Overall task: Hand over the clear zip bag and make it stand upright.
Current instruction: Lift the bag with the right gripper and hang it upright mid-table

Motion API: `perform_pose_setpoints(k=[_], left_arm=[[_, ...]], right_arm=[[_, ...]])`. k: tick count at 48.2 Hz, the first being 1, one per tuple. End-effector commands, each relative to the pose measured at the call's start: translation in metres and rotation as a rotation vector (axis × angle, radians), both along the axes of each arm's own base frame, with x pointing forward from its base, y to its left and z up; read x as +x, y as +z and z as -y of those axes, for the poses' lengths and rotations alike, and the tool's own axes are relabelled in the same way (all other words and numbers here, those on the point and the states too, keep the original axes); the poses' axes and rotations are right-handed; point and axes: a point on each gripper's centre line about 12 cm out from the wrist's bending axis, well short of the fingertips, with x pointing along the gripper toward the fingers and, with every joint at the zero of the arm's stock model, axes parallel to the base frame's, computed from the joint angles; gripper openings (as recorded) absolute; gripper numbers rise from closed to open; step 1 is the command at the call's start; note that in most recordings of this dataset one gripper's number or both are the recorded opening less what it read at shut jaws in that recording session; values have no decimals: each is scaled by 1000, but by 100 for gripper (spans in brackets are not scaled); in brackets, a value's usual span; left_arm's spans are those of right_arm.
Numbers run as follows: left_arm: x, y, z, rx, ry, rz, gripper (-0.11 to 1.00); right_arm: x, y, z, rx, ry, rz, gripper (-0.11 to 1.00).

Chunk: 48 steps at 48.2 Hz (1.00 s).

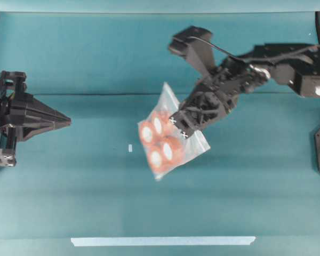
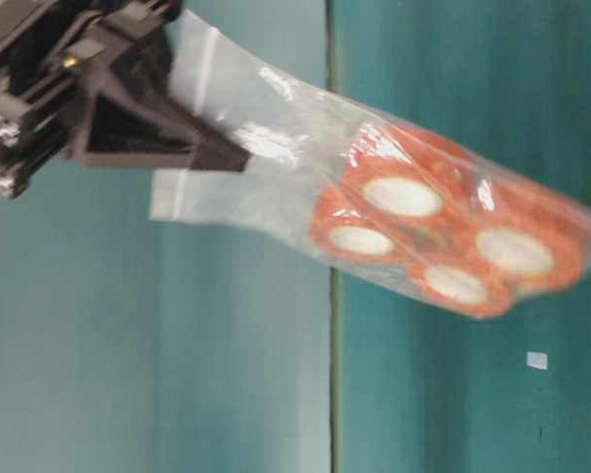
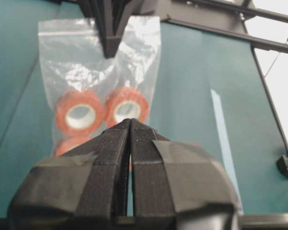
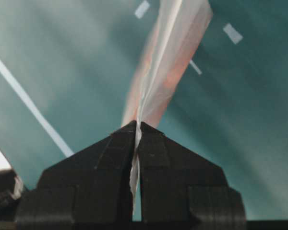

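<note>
Dangling from the pinching right claw (image 1: pixel 180 126), the crinkly clear zip bag (image 1: pixel 168 133) shows four orange-red rolls; left claw (image 1: pixel 68 122) closed, empty.

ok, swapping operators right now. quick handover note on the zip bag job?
Right gripper: shut on the clear zip bag, pinching its plastic; the bag hangs in the air above the table.
Left gripper: shut, holding nothing, well apart from the bag at the left side.
Tape rolls: four, inside, bunched at the bag's far end.
Done: bag picked up by the right arm.
Left: pass it to the left gripper, then stand it upright on the table.
</note>
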Motion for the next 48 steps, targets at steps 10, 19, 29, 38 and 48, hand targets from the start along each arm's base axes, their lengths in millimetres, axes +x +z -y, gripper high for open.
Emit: perform_pose_setpoints(k=[10,19,29,38,48], left_arm=[[1,12,-3,0,15,40,0],[-3,14,-5,-1,23,49,28],[-4,13,-9,0,43,48,87],[-5,8,-13,4,61,26,93],[-5,7,-13,0,61,14,93]], right_arm=[[20,32,-2,-49,201,-46,0],[31,41,-2,-81,319,-67,0],[30,42,-3,-137,474,-70,0],[25,36,-4,-203,649,-60,0],[28,34,-2,-245,723,-36,0]])
